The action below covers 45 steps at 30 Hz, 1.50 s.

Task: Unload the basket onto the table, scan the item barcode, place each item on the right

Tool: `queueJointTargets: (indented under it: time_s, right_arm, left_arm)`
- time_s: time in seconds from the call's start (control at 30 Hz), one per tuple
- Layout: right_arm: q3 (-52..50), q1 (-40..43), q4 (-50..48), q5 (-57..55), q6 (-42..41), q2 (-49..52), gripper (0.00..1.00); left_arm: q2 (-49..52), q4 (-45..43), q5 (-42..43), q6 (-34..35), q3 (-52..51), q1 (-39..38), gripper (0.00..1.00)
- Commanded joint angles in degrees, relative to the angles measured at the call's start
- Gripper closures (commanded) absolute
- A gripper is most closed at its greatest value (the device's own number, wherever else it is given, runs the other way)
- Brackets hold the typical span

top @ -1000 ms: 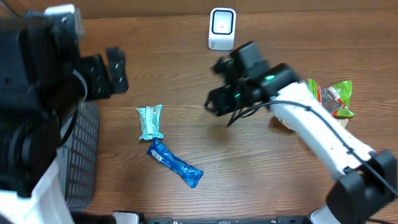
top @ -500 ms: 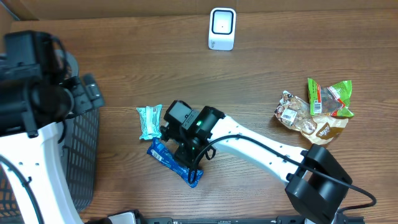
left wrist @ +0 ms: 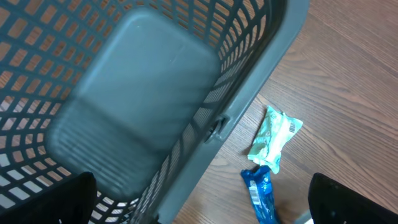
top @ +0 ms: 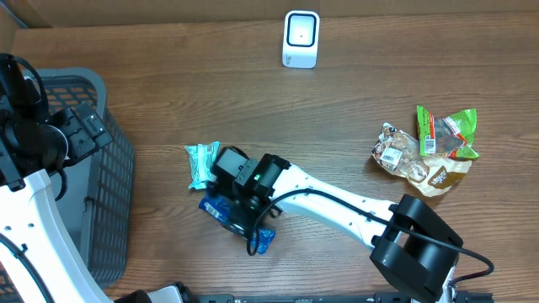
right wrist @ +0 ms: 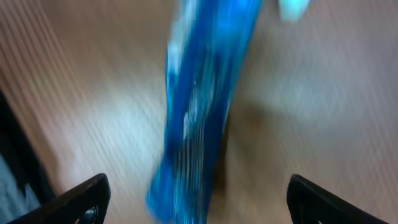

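Note:
A blue packet [top: 263, 239] lies on the wooden table, just below a mint-green packet [top: 202, 164]. My right gripper [top: 233, 209] hovers right over the blue packet and covers its middle. In the right wrist view the blue packet [right wrist: 200, 112] is blurred and runs lengthwise between the wide-open fingers of the right gripper [right wrist: 199, 204], which touch nothing. The white scanner [top: 301, 38] stands at the back edge. My left gripper [top: 83, 133] hangs open and empty above the grey basket [top: 114, 210]. The left wrist view shows the blue packet [left wrist: 261, 194] with a barcode on it.
Two snack bags, one tan [top: 408, 158] and one green [top: 450, 130], lie at the right. The grey mesh basket [left wrist: 124, 106] fills the table's left edge. The mint-green packet [left wrist: 273, 138] lies close beside the basket's rim.
The right arm swept from near the scanner across to the blue packet, and its jaws opened wider. The left arm drew back to the left over the basket.

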<state>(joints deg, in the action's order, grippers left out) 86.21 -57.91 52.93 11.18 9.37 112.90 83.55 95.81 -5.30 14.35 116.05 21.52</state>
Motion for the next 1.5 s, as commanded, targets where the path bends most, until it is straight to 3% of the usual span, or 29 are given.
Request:
queueJointTargets:
  time_s: [0.0,0.1,0.3,0.43,0.53,0.6,0.83,0.9,1.07,1.17,1.47]
  right_arm:
    - [3.1,-0.9,-9.7,5.4,-5.1,1.3,0.11]
    - [3.1,-1.0,-15.2,6.9,-11.0,5.5,0.18]
    - [3.1,0.8,-14.6,6.4,-15.1,6.6,0.23]
    - [2.9,1.9,-14.7,5.1,-19.0,6.8,0.37]
    - [2.7,2.2,-15.0,3.8,-21.0,6.8,0.56]
    - [2.7,2.2,-15.0,3.2,-22.1,6.8,0.63]
    - [1.5,1.4,-15.9,3.0,-22.9,6.9,0.61]
    - [0.6,1.1,-18.6,3.3,-22.9,7.8,0.52]
    - [0.4,1.5,-21.6,8.3,-22.9,10.3,0.53]
    - [0.4,2.1,-21.1,8.6,-23.5,10.3,0.60]
    - [0.4,3.4,-20.1,5.0,-30.5,10.3,0.92]
  left_arm:
    - [-0.7,-0.2,0.8,-1.5,0.2,0.3,0.01]
    - [-0.7,-0.2,0.8,-1.5,0.2,0.3,0.00]
    - [-0.7,-0.2,0.8,-1.5,0.2,0.3,0.01]
    - [-0.7,-0.2,0.8,-1.5,0.2,0.3,0.00]
    - [-0.7,-0.2,0.8,-1.5,0.2,0.3,0.00]
    - [-0.7,-0.2,0.8,-1.5,0.2,0.3,0.00]
    - [-0.7,-0.2,0.8,-1.5,0.2,0.3,0.00]
    - [-0.7,-0.2,0.8,-1.5,0.2,0.3,0.00]
    - [-0.7,-0.2,0.8,-1.5,0.2,0.3,0.00]
    - [-0.7,-0.2,0.8,-1.5,0.2,0.3,0.00]
    - [-0.7,-0.2,0.8,-1.5,0.2,0.3,0.01]
